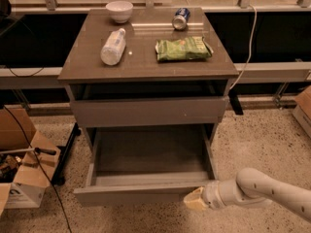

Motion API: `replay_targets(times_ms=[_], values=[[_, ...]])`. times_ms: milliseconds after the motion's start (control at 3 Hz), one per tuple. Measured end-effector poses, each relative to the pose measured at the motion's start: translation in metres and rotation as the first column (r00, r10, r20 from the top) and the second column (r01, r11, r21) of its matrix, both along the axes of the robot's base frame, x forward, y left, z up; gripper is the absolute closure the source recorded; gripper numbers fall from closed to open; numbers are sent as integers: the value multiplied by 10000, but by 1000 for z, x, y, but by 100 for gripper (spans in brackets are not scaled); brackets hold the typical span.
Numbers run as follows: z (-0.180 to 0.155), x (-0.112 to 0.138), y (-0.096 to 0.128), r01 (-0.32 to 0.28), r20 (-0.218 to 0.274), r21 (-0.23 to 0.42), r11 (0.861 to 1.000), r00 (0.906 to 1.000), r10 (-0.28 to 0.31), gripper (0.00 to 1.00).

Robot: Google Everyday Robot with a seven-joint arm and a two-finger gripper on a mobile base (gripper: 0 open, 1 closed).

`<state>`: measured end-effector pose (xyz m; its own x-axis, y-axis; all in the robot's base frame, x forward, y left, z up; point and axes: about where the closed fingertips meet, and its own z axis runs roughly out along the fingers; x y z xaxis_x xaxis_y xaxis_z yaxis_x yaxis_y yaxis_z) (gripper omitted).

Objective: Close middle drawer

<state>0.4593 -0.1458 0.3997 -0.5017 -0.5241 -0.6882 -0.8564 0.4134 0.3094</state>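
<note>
1. The middle drawer [131,194] stands pulled far out of the cabinet [141,69], bare grey inside showing.
2. The gripper [188,203] sits at its front's right end, fingers [195,199] seemingly pressed together.

Likely a lab: speckled floor [265,144], cardboard box [26,191], loose cable [251,33], pincer [194,200] at the middle drawer [129,196] front.

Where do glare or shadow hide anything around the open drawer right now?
Camera view: the middle drawer is dimmer inside yet plainly bare; deep shadow fills the gap under the cabinet top; a pale glare streak lies on that top beside the can; the gripper, at the drawer front's right end, is well lit.
</note>
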Motion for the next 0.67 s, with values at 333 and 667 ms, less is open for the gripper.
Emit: replay_targets(times_ms=[333, 667], values=[[0, 2, 2, -25, 106, 23, 10000, 9999, 25, 100], [3, 41, 5, 60, 881, 417, 9991, 9961, -96, 100]])
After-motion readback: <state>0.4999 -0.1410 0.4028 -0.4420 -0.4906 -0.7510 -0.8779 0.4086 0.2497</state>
